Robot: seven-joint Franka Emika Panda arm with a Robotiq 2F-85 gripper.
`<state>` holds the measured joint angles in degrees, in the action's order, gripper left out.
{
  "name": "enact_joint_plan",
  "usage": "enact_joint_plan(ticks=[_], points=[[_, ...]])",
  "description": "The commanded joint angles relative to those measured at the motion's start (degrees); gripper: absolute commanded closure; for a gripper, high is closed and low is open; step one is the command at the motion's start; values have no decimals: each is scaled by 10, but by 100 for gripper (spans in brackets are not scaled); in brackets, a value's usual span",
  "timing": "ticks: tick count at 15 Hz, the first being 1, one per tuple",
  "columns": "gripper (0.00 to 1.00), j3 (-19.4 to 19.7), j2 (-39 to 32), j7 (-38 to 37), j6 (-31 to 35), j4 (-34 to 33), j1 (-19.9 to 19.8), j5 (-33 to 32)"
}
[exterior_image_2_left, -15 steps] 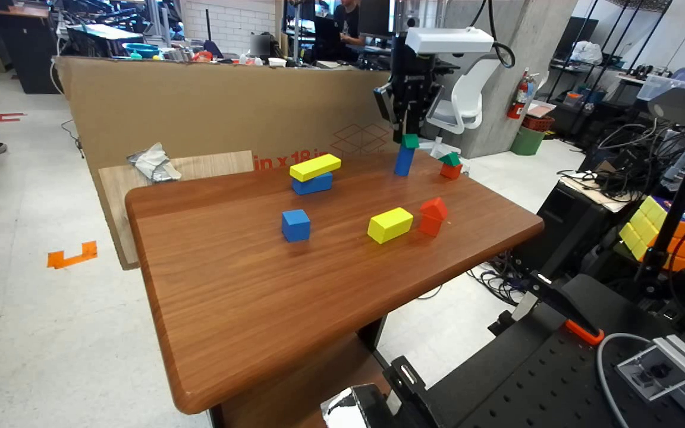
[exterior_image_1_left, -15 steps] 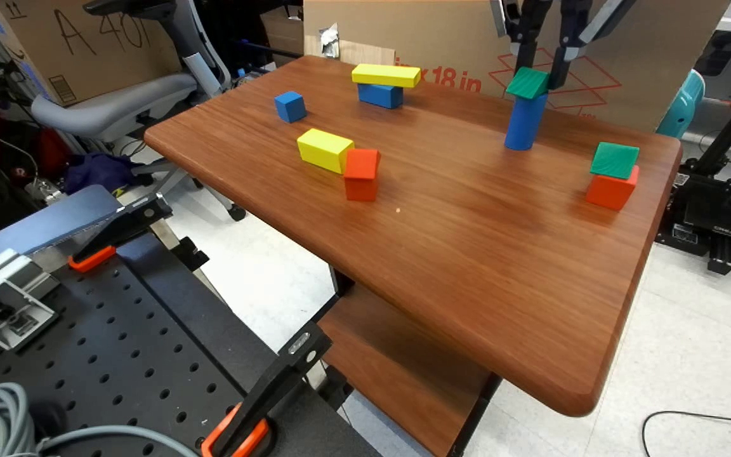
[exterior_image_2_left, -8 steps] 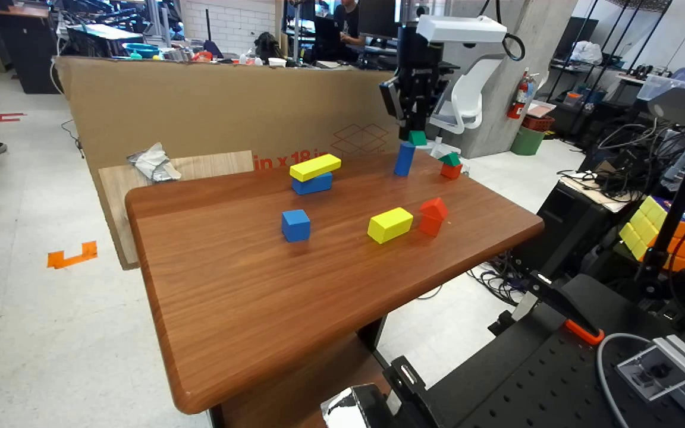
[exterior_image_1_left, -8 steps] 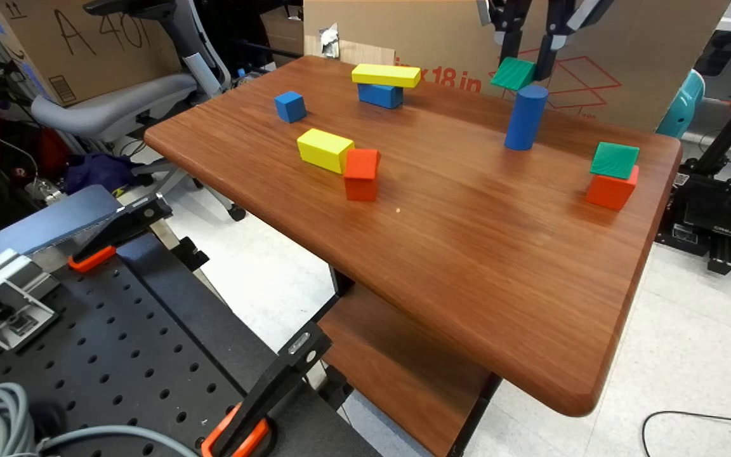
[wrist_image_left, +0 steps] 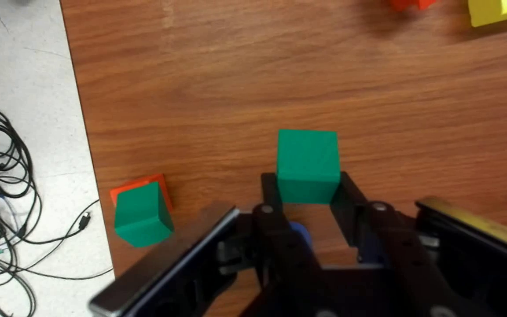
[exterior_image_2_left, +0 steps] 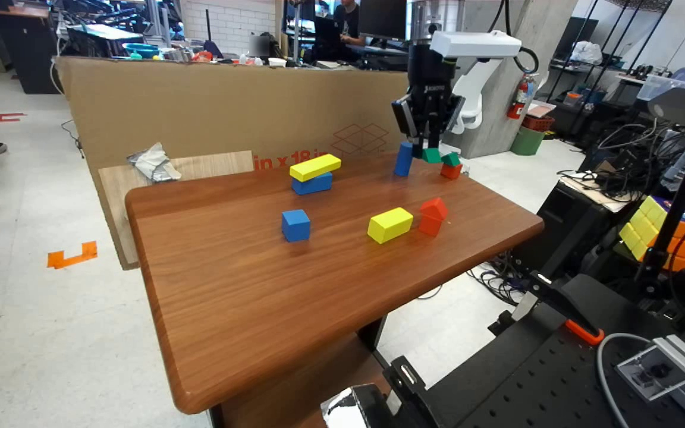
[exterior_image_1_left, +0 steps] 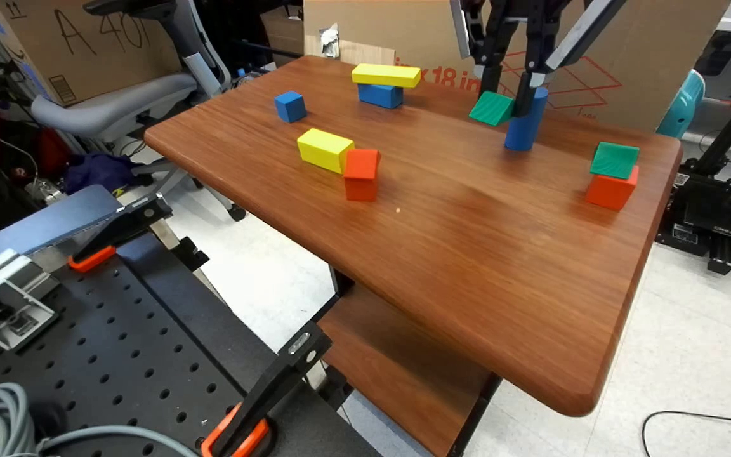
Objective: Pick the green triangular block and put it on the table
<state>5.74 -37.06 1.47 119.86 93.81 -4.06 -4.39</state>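
Block (wrist_image_left: 308, 154), green and triangular, hangs pinched in the hand (wrist_image_left: 308, 187) above the table (exterior_image_1_left: 441, 254).

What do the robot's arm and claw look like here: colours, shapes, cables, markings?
Only the end of the Franka Panda arm shows in an exterior view: a silver-grey cylinder, a white boxy housing and a dark looping cable. The black Robotiq claw has two jointed fingers, silver-faced outer bars and pale patches near the finger ends. Pale lettering higher up is too small to read.
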Motion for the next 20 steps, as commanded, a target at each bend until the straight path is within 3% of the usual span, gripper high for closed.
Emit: enact_joint_plan(ticks=[1,10,13,14,15,20], points=[[91,10,-23,-11,8,-14,0,-24],[91,22,-99,-33,22,-62,6,-43],[91,22,-94,-34,15,-62,11,-51],[41,21,-91,-33,17,-59,11,-53],[40,20,-85,-30,19,-52,12,-55],[4,3,-23,1,34,5,5,-43]])
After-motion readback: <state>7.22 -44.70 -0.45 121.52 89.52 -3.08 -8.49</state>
